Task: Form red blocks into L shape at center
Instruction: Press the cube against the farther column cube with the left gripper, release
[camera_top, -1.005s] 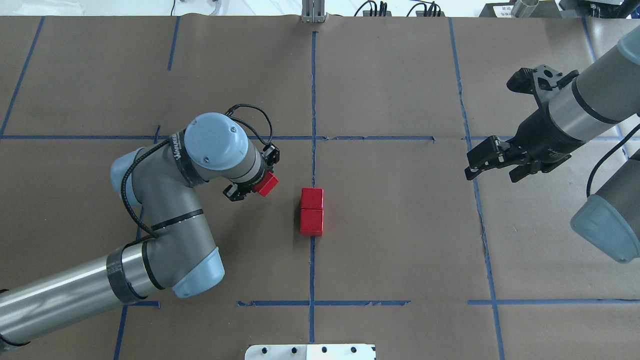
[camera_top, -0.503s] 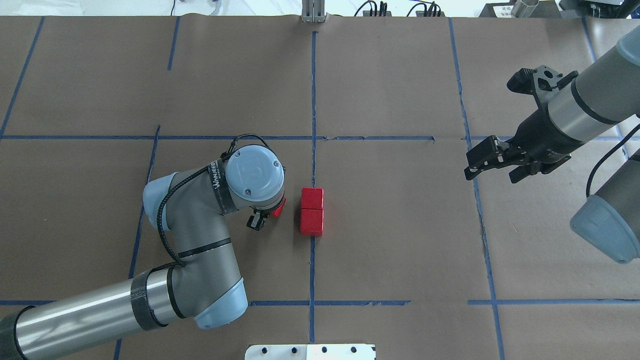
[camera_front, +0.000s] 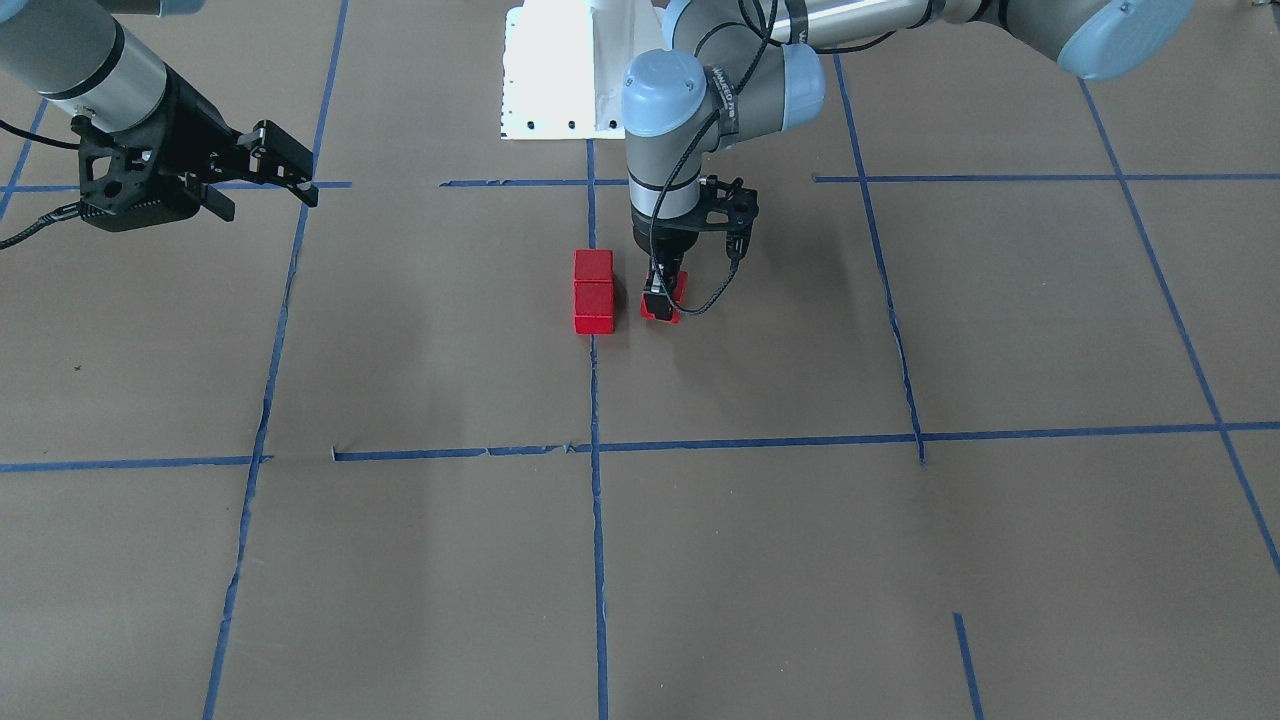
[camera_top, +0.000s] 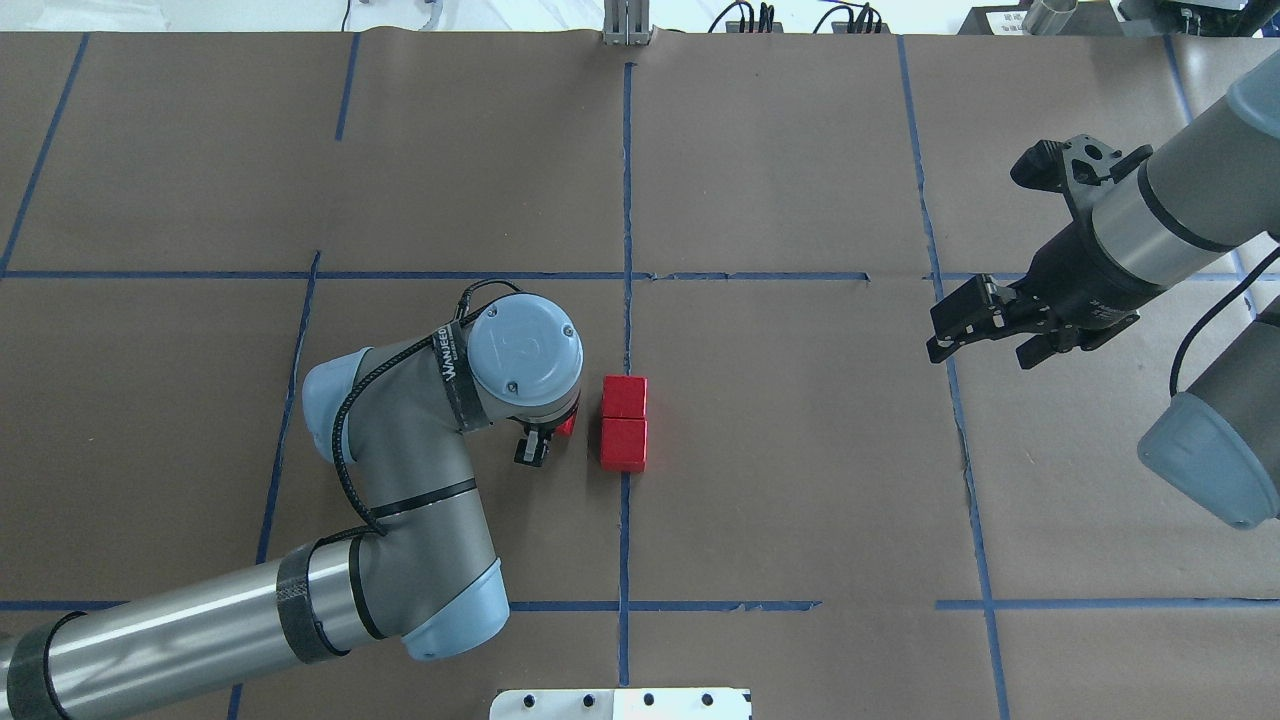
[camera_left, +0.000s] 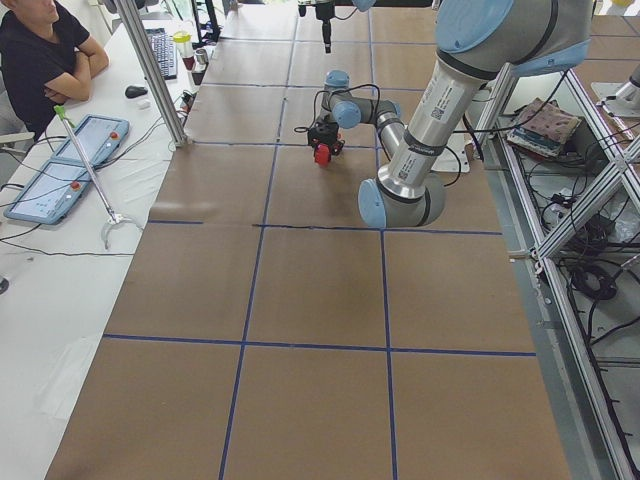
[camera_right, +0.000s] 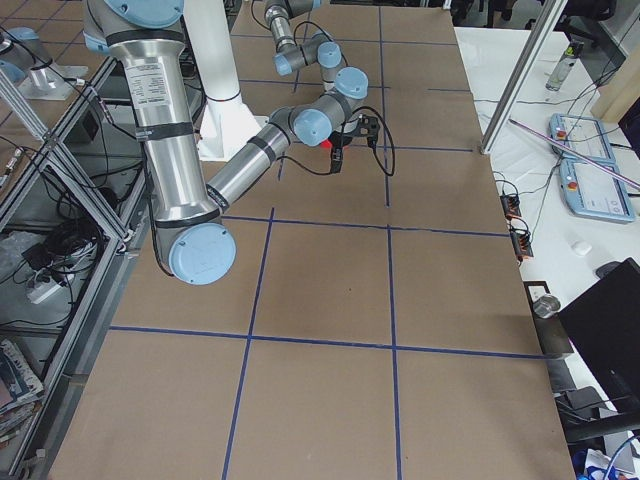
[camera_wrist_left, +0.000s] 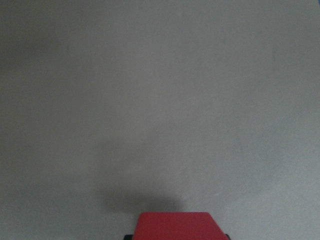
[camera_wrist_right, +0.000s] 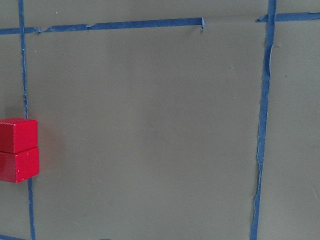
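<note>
Exterior front-facing: matte red cube (camera_front: 668, 312) in left gripper (camera_front: 662, 300) (right gripper (camera_front: 268, 200) wide).

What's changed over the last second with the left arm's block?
The left gripper, still shut on the third red block, carried it toward the centre, close beside the pair of red blocks but not touching. The pair and the open right gripper stayed put.
</note>
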